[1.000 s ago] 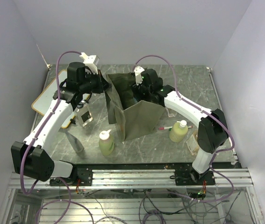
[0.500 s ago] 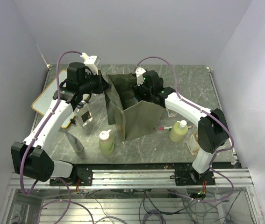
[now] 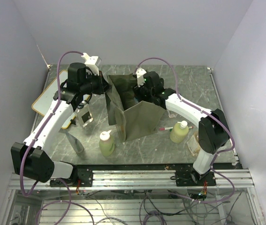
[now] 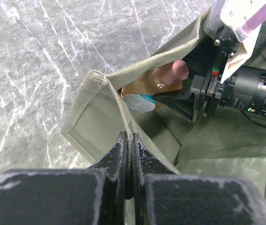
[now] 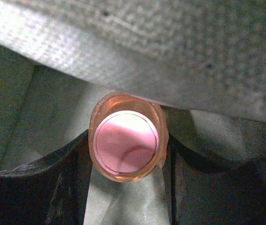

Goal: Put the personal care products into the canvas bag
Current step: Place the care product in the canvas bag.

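Note:
The olive canvas bag [image 3: 142, 119] stands open mid-table. My left gripper [image 3: 105, 88] is shut on its left rim; in the left wrist view the jaws [image 4: 129, 140] pinch the fabric edge [image 4: 100, 117]. My right gripper [image 3: 135, 92] reaches into the bag's mouth, shut on a slim orange bottle [image 4: 157, 82] with a pink cap. In the right wrist view the bottle [image 5: 125, 138] sits between the dark fingers [image 5: 69, 164], with bag fabric [image 5: 170, 51] above it. Two yellow-green bottles [image 3: 107, 144] [image 3: 179, 132] and a grey tube [image 3: 75, 142] stay on the table outside the bag.
A wood-framed whiteboard [image 3: 46, 93] lies at the far left under my left arm. A small container [image 3: 83, 117] stands next to it. A pen [image 3: 166, 128] lies right of the bag, and a small pale box sits by my right arm's base.
My right gripper has shifted slightly towards me and further into the bag's mouth with the orange bottle. The left gripper keeps its hold on the rim.

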